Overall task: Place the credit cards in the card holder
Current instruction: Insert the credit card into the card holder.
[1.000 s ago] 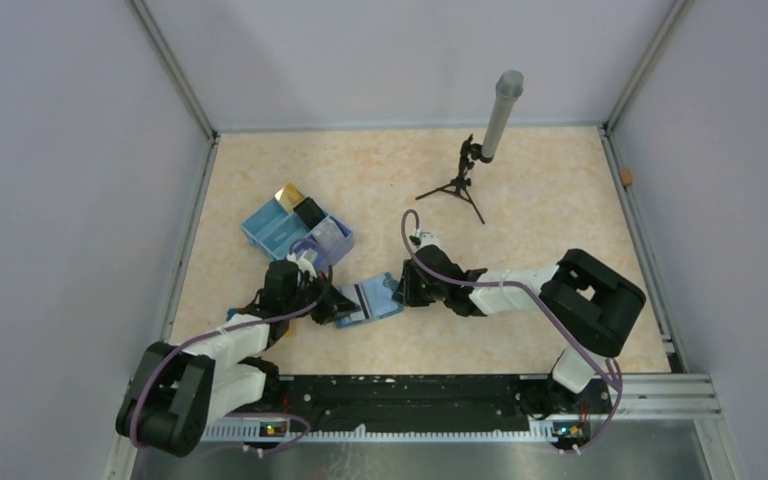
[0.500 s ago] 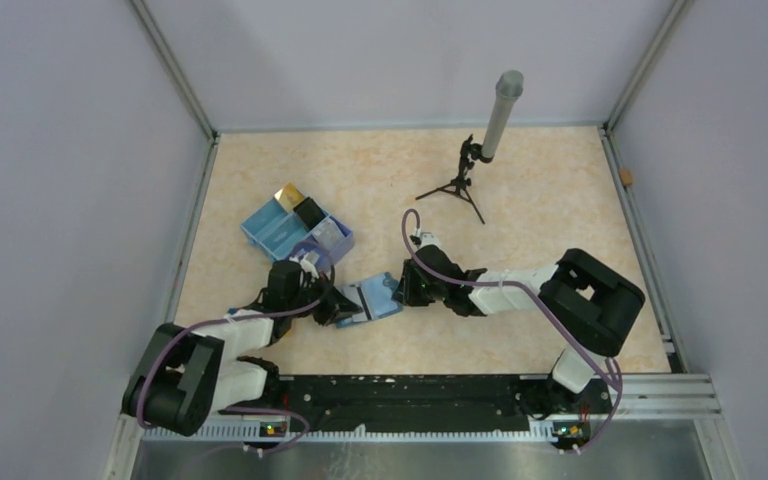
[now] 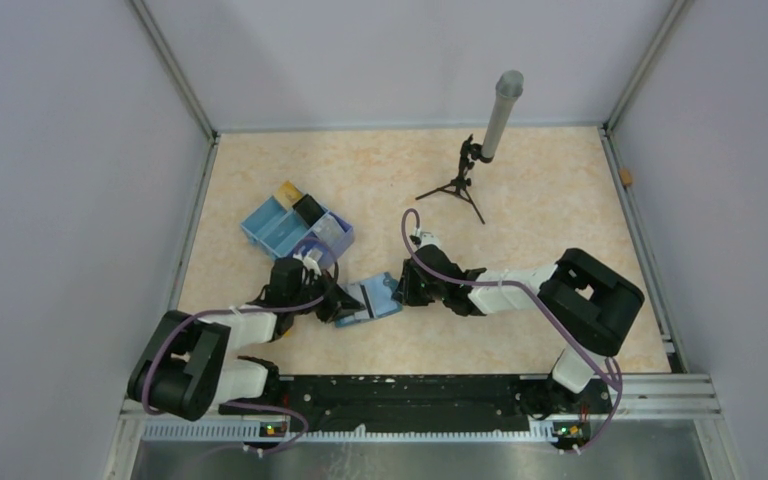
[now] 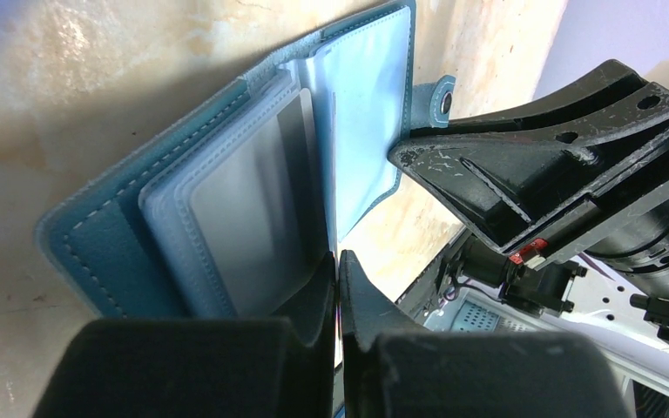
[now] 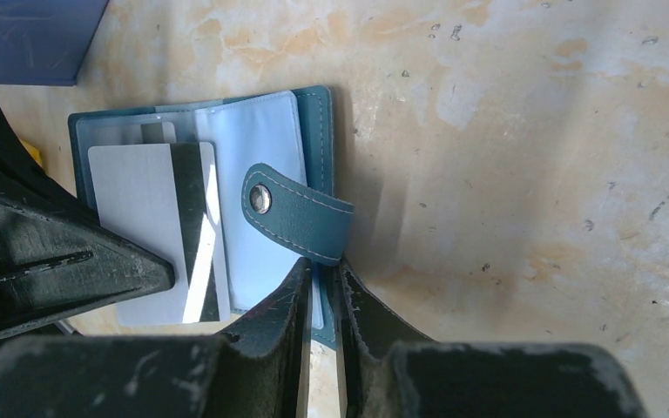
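The teal card holder point(image 3: 378, 298) lies open on the table between both grippers. My right gripper point(image 5: 322, 266) is shut on the near edge of its right cover, just below the clasp strap point(image 5: 300, 213). A pale silvery credit card point(image 5: 139, 218) with a dark stripe lies over the holder's left sleeves point(image 4: 192, 218). My left gripper point(image 4: 338, 257) is shut on that card, which shows edge-on between its fingers. In the top view the left gripper point(image 3: 338, 306) sits at the holder's left side and the right gripper point(image 3: 398, 290) at its right. A gold card point(image 3: 288, 190) and a black card point(image 3: 309, 209) stand in the tray.
A blue partitioned tray box point(image 3: 278, 230) sits just behind the left arm. A small tripod with a grey tube point(image 3: 480, 150) stands at the back centre. Walls enclose the table on three sides.
My left gripper has edged right, further over the holder with the card. The right gripper and the holder have stayed in place.
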Controlling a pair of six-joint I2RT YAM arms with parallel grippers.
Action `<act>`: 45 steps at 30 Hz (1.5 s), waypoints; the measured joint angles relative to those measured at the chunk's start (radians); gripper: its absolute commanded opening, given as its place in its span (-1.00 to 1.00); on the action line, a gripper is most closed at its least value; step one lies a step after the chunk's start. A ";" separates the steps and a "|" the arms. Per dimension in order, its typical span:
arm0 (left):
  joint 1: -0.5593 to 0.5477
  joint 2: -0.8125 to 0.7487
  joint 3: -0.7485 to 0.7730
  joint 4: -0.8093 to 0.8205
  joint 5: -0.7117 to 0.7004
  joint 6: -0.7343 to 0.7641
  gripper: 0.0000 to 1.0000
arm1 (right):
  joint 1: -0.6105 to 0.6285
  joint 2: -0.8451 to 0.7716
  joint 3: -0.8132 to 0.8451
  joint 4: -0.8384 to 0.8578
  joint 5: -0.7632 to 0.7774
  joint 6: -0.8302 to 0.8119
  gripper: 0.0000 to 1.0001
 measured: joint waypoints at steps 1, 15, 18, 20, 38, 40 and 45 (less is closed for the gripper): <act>0.000 0.001 0.000 0.002 0.000 0.000 -1.00 | 0.000 0.000 0.000 0.000 0.000 0.000 -0.77; 0.000 0.032 0.001 0.051 -0.026 -0.008 -1.00 | 0.000 0.000 0.000 0.000 0.002 0.001 -0.77; 0.000 0.047 0.001 0.079 -0.033 -0.016 -1.00 | 0.000 0.000 0.000 0.000 0.002 0.001 -0.77; 0.000 0.056 0.001 0.097 -0.037 -0.024 -1.00 | 0.000 0.000 0.000 -0.001 0.002 0.001 -0.78; -0.001 -0.092 -0.005 -0.066 -0.105 -0.067 -1.00 | 0.000 0.003 0.007 -0.008 0.003 0.001 -0.78; -0.001 -0.122 -0.007 -0.099 -0.108 -0.072 -1.00 | 0.000 0.003 0.007 -0.008 0.003 0.002 -0.79; -0.001 -0.162 -0.028 -0.136 -0.109 -0.083 -1.00 | 0.000 0.003 0.007 -0.008 0.003 0.006 -0.79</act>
